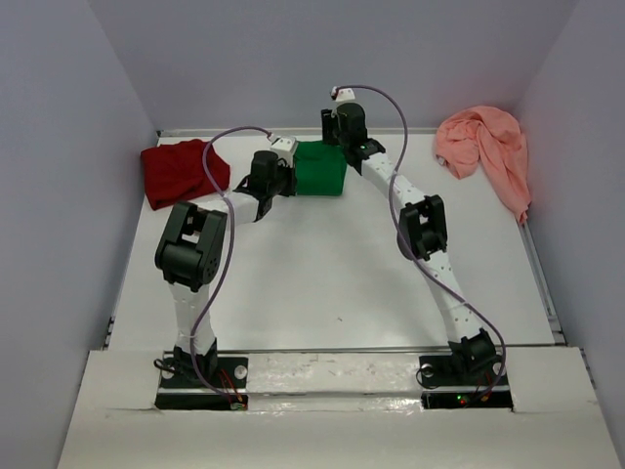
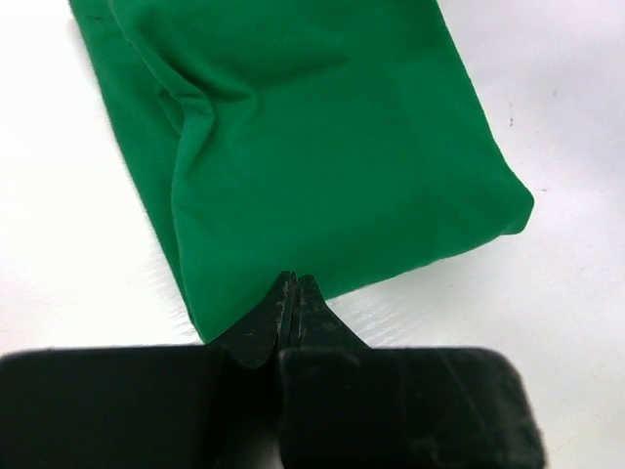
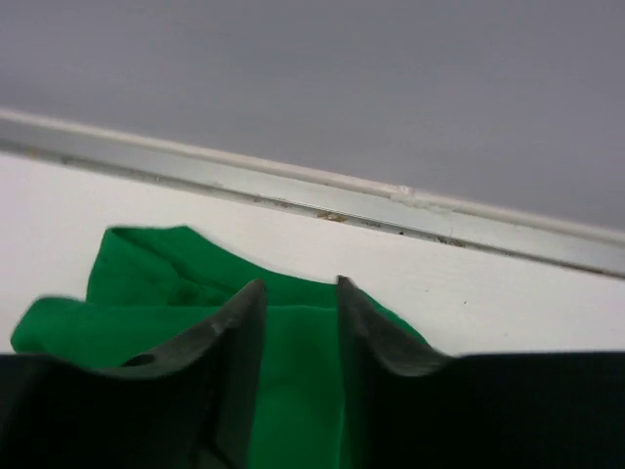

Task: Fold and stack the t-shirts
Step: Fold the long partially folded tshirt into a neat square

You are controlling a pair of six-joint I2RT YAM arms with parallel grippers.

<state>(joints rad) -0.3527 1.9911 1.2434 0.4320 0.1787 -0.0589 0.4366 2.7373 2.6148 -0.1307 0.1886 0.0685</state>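
The t-shirts sit along the far side of your desk [image 1: 322,283], none of them stacked. The green t-shirt [image 1: 320,169] is folded into a compact rectangle near the middle of the back edge. The dark red t-shirt [image 1: 181,171] lies bunched at the far left, set apart from the green one. The salmon-pink t-shirt [image 1: 488,151] is crumpled in the far right corner, well apart from the others, with part of it trailing along the right edge of the desk.

Your left claw [image 2: 293,293] is clenched, its two tips pressed flat together right at the near edge of the green cloth. The wrist view does not show whether any fabric is caught between them.

Your right claw [image 3: 298,285] is released, its jaws standing a little apart over the far side of the green t-shirt, with green cloth showing through the gap. Whether the fingers [image 3: 234,322] touch the fabric you cannot tell. Just behind it runs the metal rail [image 3: 293,191] at the foot of the back wall.
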